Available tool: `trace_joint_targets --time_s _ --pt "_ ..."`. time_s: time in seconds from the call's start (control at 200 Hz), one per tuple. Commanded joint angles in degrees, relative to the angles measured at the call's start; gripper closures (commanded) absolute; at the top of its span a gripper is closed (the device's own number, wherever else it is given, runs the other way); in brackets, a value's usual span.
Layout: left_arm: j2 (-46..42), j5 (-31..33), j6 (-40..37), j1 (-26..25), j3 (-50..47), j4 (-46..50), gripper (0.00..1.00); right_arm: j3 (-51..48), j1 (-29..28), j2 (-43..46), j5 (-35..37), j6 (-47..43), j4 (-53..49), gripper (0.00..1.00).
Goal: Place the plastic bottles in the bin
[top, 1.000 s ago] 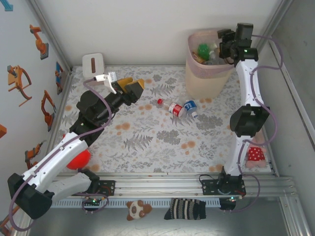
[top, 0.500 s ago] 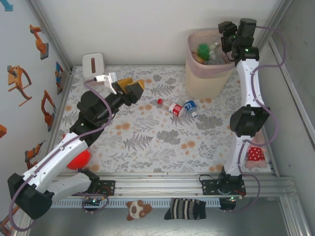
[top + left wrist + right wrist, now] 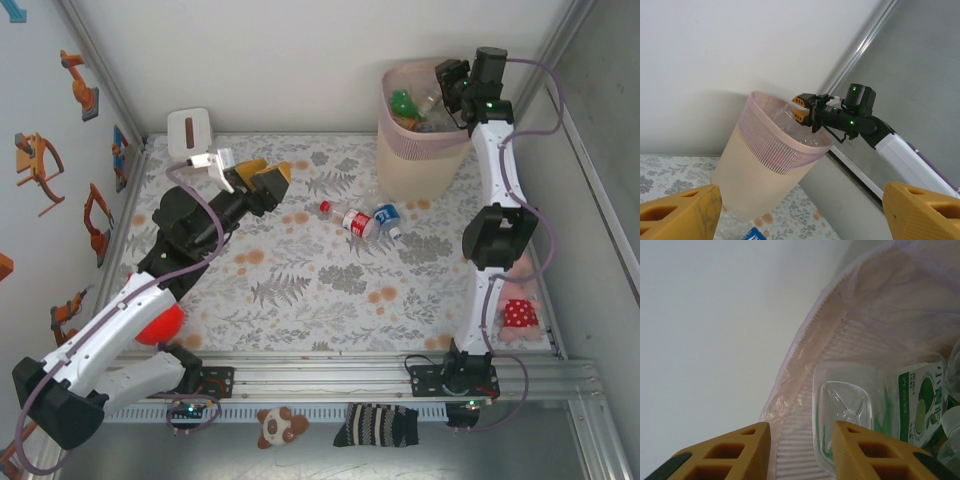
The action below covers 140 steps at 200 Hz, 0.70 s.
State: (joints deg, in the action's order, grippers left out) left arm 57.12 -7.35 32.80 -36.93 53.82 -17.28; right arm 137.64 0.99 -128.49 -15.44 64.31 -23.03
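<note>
The bin (image 3: 420, 150), a pale beige wastebasket with a pink rim, stands at the table's back right and holds several plastic bottles, one of them green (image 3: 403, 102). My right gripper (image 3: 449, 82) hovers over the bin's right rim, jaws narrowly open and empty. In the right wrist view a clear bottle with a green label (image 3: 845, 410) lies in the bin (image 3: 805, 355) beyond the right gripper (image 3: 802, 452). Two bottles lie mid-table, one red-labelled (image 3: 355, 221) and one blue-labelled (image 3: 386, 218). My left gripper (image 3: 262, 180) hangs open left of them, aimed at the bin (image 3: 765, 170).
A white tissue box (image 3: 189, 132) sits at the back left corner. A red ball (image 3: 160, 322) lies under the left arm, and a plush toy (image 3: 516, 312) rests by the right arm. A sock (image 3: 375, 425) and a small teddy (image 3: 278, 427) lie before the rail.
The right gripper's jaws have narrowed and it has shifted slightly left over the bin. The green bottle inside has shifted left. The left arm has hardly moved.
</note>
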Motion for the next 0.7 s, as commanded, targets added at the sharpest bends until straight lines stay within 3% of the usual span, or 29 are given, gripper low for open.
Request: trace_joint_targets --time_s 0.0,0.521,0.696 --pt "-1.03 0.32 -1.15 0.33 -0.54 0.24 0.17 0.08 0.55 -3.25 0.81 -1.52 -2.61 0.65" --pt "-1.48 0.54 -0.63 0.35 -1.00 1.00 0.17 0.12 0.67 -9.85 1.96 -3.38 -6.86 0.76" --pt "-1.25 0.46 -0.19 0.30 -1.07 1.02 0.17 0.45 0.84 -7.98 8.18 -5.53 -12.92 0.77"
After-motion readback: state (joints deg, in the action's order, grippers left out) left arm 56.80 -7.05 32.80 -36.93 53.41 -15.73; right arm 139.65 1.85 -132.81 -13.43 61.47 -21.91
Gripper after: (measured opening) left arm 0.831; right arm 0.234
